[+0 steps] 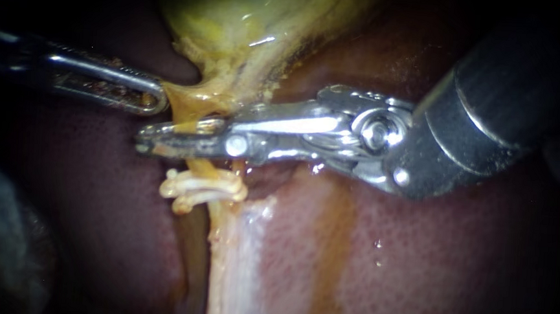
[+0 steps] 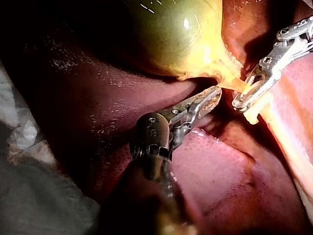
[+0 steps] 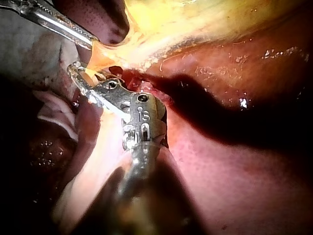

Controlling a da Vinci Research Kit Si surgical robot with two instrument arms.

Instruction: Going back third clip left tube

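The yellow gallbladder (image 1: 249,19) narrows into a pale tube (image 1: 223,238) that runs down over the dark red liver (image 1: 448,264). Pale clips (image 1: 203,188) sit across this tube. Just above them my right instrument (image 1: 158,138) lies across the tube, jaws open by a narrow gap, with yellow tissue showing through the upper jaw's window. In its wrist view the right instrument (image 3: 78,73) meets the same yellow strand. My left instrument (image 1: 157,99) comes in from the left, its jaws shut on the yellow tissue at the gallbladder's neck, as also seen at my left instrument (image 2: 215,93).
Liver surface (image 2: 98,112) surrounds the tube on both sides. White cloth (image 2: 29,196) lies beside the left instrument's shaft. The right instrument's thick dark shaft (image 1: 503,106) fills the upper right of the endoscope view.
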